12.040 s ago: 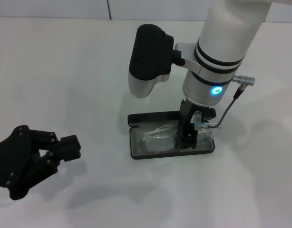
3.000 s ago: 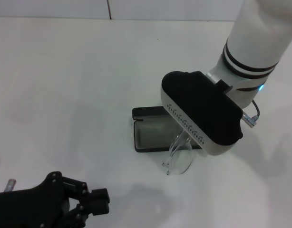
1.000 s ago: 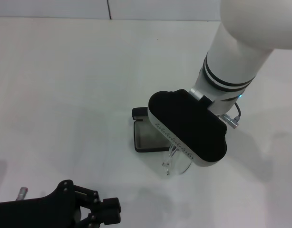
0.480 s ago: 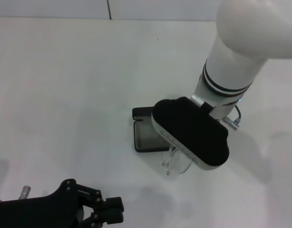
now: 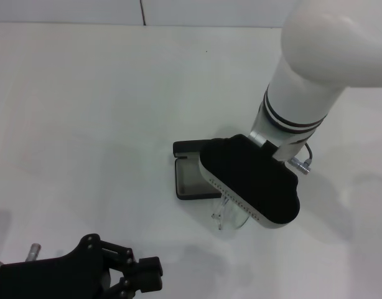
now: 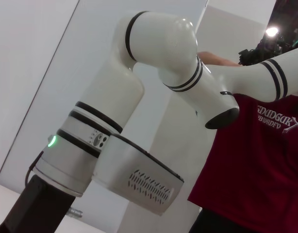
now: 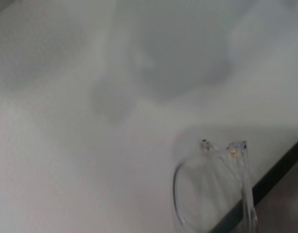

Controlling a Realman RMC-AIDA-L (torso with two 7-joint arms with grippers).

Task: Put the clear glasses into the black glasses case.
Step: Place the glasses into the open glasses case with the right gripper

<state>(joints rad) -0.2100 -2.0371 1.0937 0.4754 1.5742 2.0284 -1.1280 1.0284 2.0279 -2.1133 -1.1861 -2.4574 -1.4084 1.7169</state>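
Robot lab: bare white table [image 5: 85,93], plain wall panels [image 6: 37,58].

Clear glossy plastic glasses [image 5: 231,215]

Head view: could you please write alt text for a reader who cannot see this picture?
The robot's white right arm reaches down over the open black glasses case on a white table, and its dark wrist housing hides most of the case. One lens of the clear glasses pokes out past the case's near edge. The black left gripper is at the near left.
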